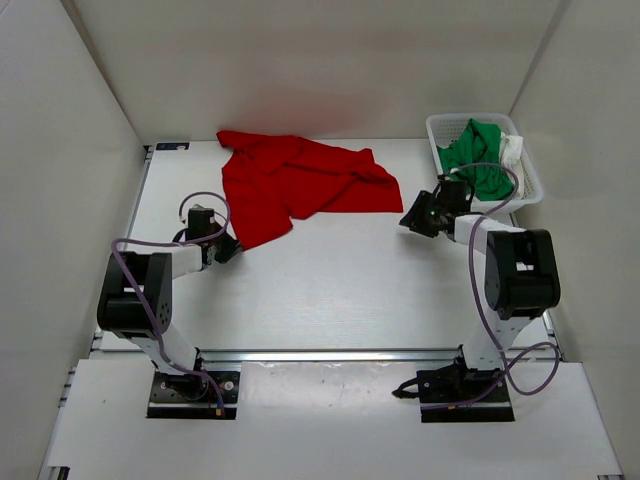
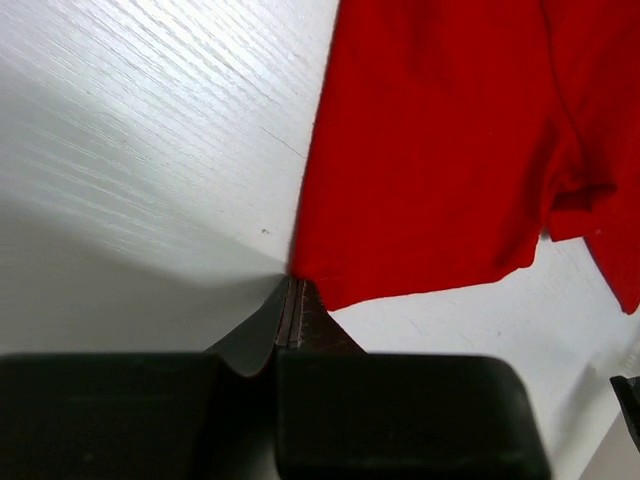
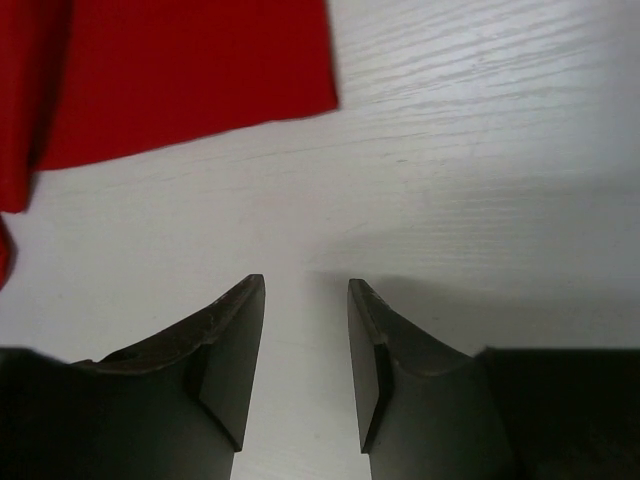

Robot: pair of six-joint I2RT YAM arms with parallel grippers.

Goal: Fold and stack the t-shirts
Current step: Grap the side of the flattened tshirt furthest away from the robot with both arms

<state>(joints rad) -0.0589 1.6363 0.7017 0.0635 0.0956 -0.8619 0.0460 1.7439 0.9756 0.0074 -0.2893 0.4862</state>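
The red t-shirt [image 1: 290,185] lies spread and rumpled at the back middle of the table. My left gripper [image 1: 232,245] sits at its near left corner. In the left wrist view the left gripper [image 2: 293,285] has its jaws pressed together, with the corner of the red t-shirt [image 2: 430,150] pinched at their tips. My right gripper [image 1: 410,220] hovers open just right of the shirt's right edge. In the right wrist view the right gripper [image 3: 305,290] has nothing between its fingers, and the red t-shirt [image 3: 190,80] lies ahead to the left. The green t-shirt [image 1: 478,155] and the white t-shirt [image 1: 513,150] lie bunched in the basket.
The white mesh basket [image 1: 447,118] stands at the back right, close behind my right arm. White walls enclose the table on the left, back and right. Bare white tabletop [image 1: 340,280] stretches between the two arms.
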